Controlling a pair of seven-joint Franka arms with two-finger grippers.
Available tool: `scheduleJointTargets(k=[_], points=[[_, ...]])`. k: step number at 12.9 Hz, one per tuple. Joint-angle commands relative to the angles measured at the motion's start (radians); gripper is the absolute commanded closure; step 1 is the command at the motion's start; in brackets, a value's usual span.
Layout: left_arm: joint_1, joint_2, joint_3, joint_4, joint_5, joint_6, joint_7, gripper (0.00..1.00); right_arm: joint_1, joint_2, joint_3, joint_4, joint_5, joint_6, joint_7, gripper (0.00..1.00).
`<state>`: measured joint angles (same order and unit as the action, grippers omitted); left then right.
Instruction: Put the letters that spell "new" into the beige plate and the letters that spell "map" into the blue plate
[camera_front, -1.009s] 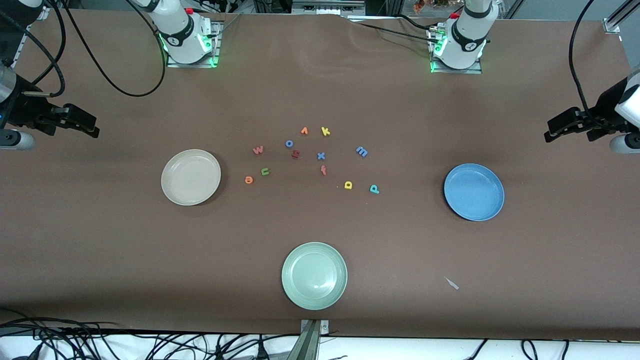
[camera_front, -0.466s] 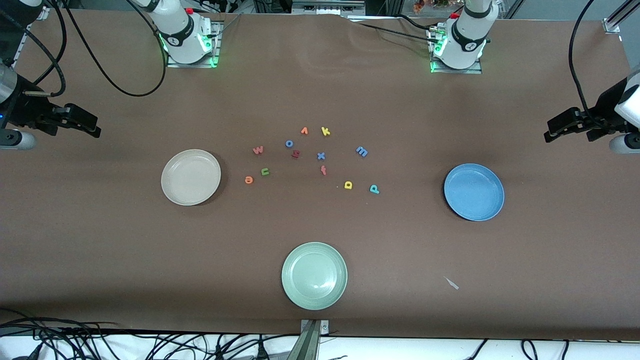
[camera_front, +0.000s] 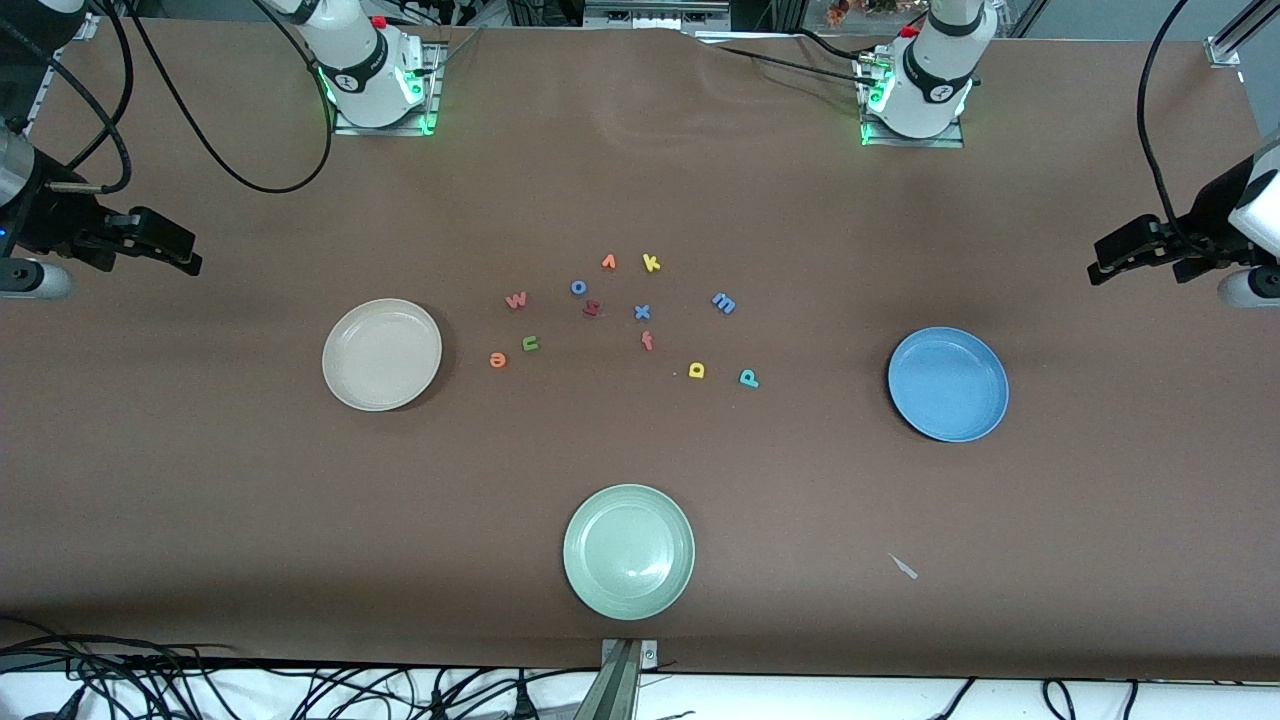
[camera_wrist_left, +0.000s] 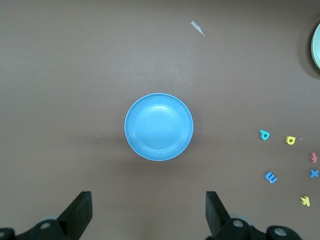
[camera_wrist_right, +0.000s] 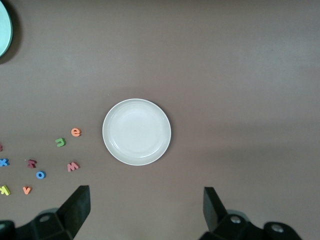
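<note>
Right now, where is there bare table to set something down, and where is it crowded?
Bare table lies between the beige plate and the pale green plate, and between the pale green plate and the blue plate. More lies between the foam letters and the arm bases. The middle, where the letters are scattered, is crowded.

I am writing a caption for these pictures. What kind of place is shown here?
Probably a robotics lab. Two robot arm bases are bolted to a table under a brown cover, loose cables trail along its edge, and small foam letters and plates lie as test props.
</note>
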<state>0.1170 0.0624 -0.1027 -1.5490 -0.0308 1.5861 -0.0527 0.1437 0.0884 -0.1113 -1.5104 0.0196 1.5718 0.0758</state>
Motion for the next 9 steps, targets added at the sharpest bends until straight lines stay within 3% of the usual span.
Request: scheduleJointTargets(k=[1,9], points=[[-0.003,-0.007,0.003,-0.009,-0.011,0.003,0.013,0.00,-0.003,0.005,0.004,0.022,0.017,0.005,-0.007,0.00],[-0.008,0.010,0.003,-0.009,-0.011,0.002,0.001,0.00,-0.004,0.007,0.001,0.022,0.016,0.030,-0.013,0.00]])
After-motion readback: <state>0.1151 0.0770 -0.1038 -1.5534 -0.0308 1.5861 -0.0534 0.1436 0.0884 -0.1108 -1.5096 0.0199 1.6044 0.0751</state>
